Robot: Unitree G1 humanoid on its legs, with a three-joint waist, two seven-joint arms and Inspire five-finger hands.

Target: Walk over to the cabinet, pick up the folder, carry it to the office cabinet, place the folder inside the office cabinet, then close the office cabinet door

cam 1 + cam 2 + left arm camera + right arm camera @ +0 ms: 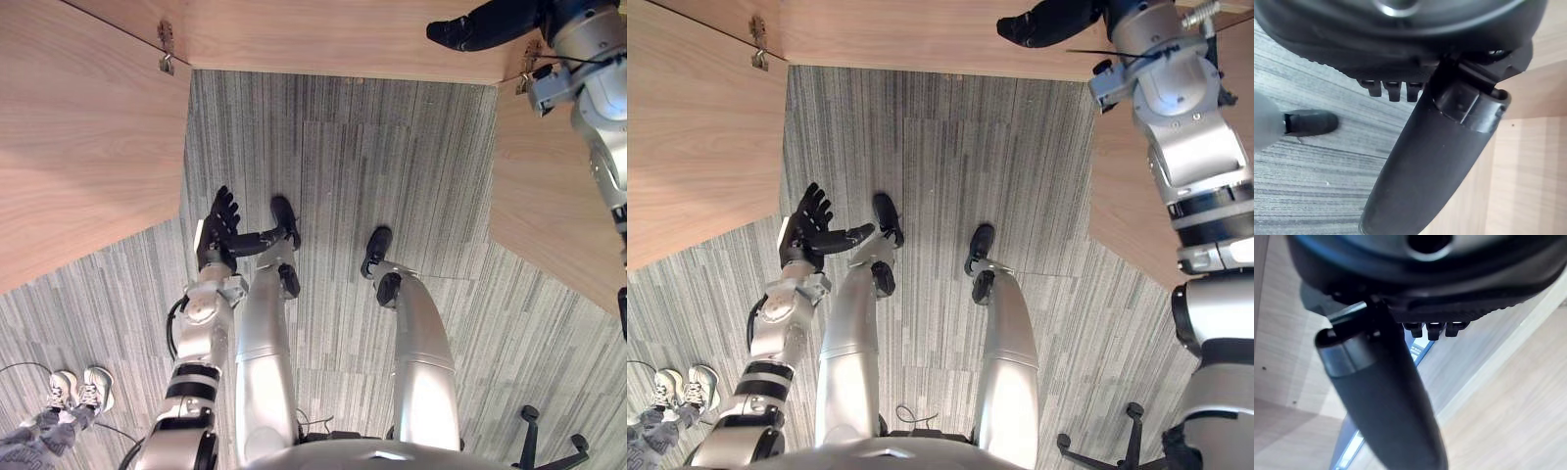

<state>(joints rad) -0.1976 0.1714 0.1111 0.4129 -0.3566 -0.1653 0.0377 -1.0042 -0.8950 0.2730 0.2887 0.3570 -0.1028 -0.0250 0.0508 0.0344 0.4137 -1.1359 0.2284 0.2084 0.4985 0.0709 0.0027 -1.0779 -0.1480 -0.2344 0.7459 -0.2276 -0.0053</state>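
Note:
The wooden office cabinet (343, 34) stands before me with both doors swung open, the left door (78, 147) and the right door (558, 196). My right hand (465, 29) is raised at the cabinet's upper right, its fingers straight and holding nothing. Past its thumb (1386, 401) in the right wrist view lies a thin blue-edged flat thing (1418, 350), probably the folder, against pale wood inside the cabinet. My left hand (220, 225) hangs low beside the left door, fingers spread and empty.
Grey striped carpet (343, 166) lies between the two open doors. A person's white shoes (78, 390) stand at the lower left. A black chair base (549, 446) shows at the lower right. A metal hinge (167, 49) sits at the left door's top.

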